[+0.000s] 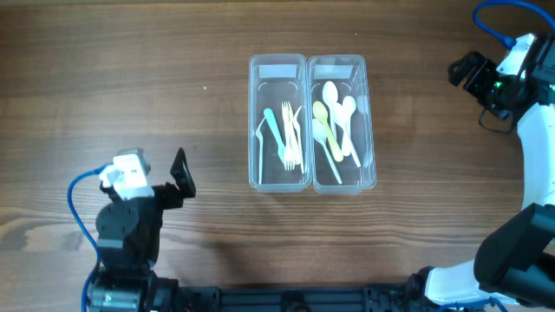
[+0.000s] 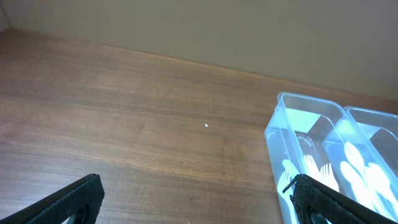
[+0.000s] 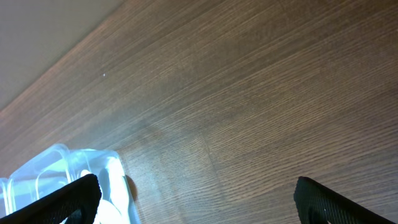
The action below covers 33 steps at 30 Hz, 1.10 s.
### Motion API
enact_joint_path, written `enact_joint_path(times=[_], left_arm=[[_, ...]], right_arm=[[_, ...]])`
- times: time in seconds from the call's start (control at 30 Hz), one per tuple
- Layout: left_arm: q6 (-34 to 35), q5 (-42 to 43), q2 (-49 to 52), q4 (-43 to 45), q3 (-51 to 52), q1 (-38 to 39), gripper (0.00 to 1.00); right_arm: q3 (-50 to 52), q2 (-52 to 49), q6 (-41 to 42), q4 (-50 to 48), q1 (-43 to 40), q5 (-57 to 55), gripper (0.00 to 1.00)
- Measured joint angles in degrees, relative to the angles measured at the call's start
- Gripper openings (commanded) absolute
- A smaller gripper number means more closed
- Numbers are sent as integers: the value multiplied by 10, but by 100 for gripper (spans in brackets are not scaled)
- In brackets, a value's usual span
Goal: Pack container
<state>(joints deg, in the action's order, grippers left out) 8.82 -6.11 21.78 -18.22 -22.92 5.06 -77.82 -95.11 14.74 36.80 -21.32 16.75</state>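
Two clear plastic containers stand side by side in the middle of the table. The left container (image 1: 277,121) holds a teal utensil and several pale yellow forks (image 1: 291,137). The right container (image 1: 341,123) holds several white and yellow-green spoons (image 1: 334,121). My left gripper (image 1: 180,173) is open and empty at the lower left, well away from the containers; its wrist view shows the left container (image 2: 298,143) ahead to the right. My right gripper (image 1: 466,71) is open and empty at the far right; its wrist view shows a container corner (image 3: 74,168) by its left finger.
Bare wooden table surrounds the containers. A blue cable (image 1: 82,208) runs along the left arm and another (image 1: 499,22) loops by the right arm. The right arm's white body (image 1: 538,147) stands along the right edge.
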Motion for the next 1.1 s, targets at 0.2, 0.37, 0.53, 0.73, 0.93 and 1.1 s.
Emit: enact_joint_path(times=[0.2,0.37,0.53,0.73,0.93,1.1], left_arm=[[0,0,-71,3,62,0,100],[0,0,-115,3,108,0,100],[0,2,-141,3,139,-11,100],[0,4,-174,3,159,-36,100],[0,4,-196,3,167,-36,100],[0,4,-198,3,167,-36,100]], right_arm=[[0,0,0,0,0,0,100],[0,0,0,0,0,0,100],[0,0,0,0,0,0,100],[0,0,0,0,0,0,100],[0,0,0,0,0,0,100],[0,0,0,0,0,0,100]])
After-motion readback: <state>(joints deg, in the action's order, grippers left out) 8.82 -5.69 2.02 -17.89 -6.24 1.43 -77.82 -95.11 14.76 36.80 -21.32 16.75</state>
